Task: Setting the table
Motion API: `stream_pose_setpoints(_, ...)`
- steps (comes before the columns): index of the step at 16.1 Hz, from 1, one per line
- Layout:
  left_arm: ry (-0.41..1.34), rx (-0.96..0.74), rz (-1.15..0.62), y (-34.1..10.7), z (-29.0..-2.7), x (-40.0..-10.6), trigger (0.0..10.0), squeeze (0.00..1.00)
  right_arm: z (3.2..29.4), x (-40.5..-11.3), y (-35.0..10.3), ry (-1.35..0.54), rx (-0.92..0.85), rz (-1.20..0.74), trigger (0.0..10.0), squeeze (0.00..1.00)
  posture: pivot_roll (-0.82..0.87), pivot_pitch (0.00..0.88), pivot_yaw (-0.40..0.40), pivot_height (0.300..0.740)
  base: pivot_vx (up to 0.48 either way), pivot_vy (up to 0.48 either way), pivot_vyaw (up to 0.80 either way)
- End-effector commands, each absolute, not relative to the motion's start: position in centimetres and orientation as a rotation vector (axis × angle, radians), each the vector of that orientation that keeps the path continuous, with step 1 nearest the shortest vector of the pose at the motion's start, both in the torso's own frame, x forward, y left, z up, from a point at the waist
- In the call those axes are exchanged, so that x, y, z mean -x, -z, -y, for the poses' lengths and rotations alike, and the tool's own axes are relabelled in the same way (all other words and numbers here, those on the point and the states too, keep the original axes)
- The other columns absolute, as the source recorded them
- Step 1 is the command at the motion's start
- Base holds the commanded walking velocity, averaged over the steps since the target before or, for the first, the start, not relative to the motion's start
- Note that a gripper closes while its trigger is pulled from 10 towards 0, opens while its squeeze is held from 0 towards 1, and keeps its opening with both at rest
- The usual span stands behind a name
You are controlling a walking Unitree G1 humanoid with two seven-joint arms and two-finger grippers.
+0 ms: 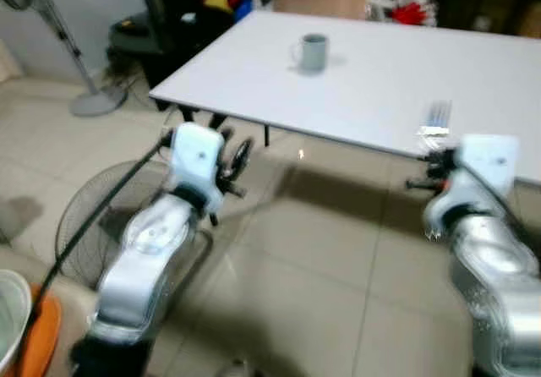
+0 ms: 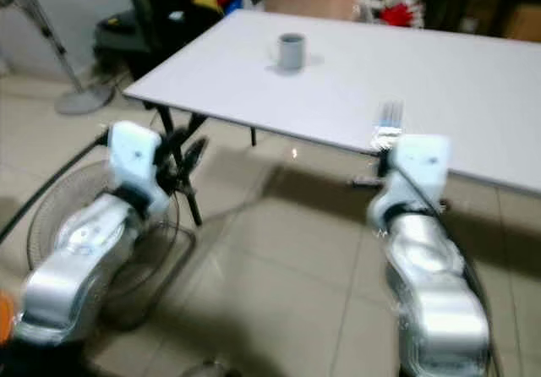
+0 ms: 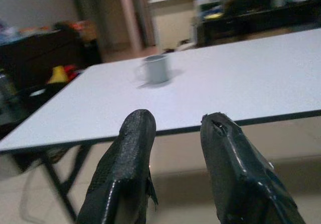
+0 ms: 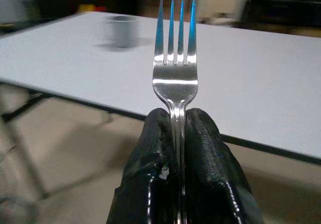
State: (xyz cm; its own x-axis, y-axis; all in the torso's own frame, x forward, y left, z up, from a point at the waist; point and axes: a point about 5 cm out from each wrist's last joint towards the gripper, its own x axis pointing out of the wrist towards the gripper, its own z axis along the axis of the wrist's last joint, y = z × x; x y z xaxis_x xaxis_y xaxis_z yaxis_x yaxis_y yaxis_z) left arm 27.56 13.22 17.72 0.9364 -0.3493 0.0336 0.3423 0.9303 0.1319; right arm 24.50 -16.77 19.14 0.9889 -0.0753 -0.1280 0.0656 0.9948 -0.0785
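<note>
Since the fork (image 4: 175, 68) is already pinched by its handle in the right end effector (image 4: 178, 121), tines pointing straight ahead at the worktop (image 1: 380, 73), it's hanging just short of the near edge. Mug (image 1: 313, 53) sits further in, leftward. Left end effector (image 3: 178, 128) is spread, holding nothing.
</note>
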Motion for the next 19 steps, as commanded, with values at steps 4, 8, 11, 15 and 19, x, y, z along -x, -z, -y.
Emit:
stream_pose_setpoints(4,0.332,-0.124,0.050,-17.8,-13.7,-27.7,10.0,0.00,16.5,-24.4,-19.4,0.030,0.069,-0.119,10.0,0.00,0.02,0.000,0.061,0.740,0.412,0.000,0.00)
stream_pose_setpoints(8,0.323,-0.129,0.047,-17.8,-13.9,-27.6,10.0,0.00,16.3,-24.5,-19.1,0.010,0.066,-0.131,10.0,0.00,0.03,0.000,0.061,0.740,0.410,0.000,0.00)
stream_pose_setpoints(11,0.327,-0.128,0.044,-17.8,-13.8,-27.6,10.0,0.00,16.3,-24.6,-19.1,0.012,0.067,-0.134,10.0,0.00,0.02,0.000,0.062,0.740,0.409,0.000,0.00)
stream_pose_setpoints(15,0.338,-0.140,0.043,-17.8,-13.7,-27.6,10.0,0.00,16.2,-24.8,-19.0,-0.003,0.068,-0.140,10.0,0.00,0.03,0.000,0.060,0.740,0.412,0.000,0.00)
stream_pose_setpoints(19,0.340,-0.142,0.043,-17.8,-13.6,-27.7,10.0,0.00,16.2,-25.3,-19.0,-0.007,0.063,-0.147,10.0,0.00,0.03,0.000,0.056,0.740,0.412,0.000,0.00)
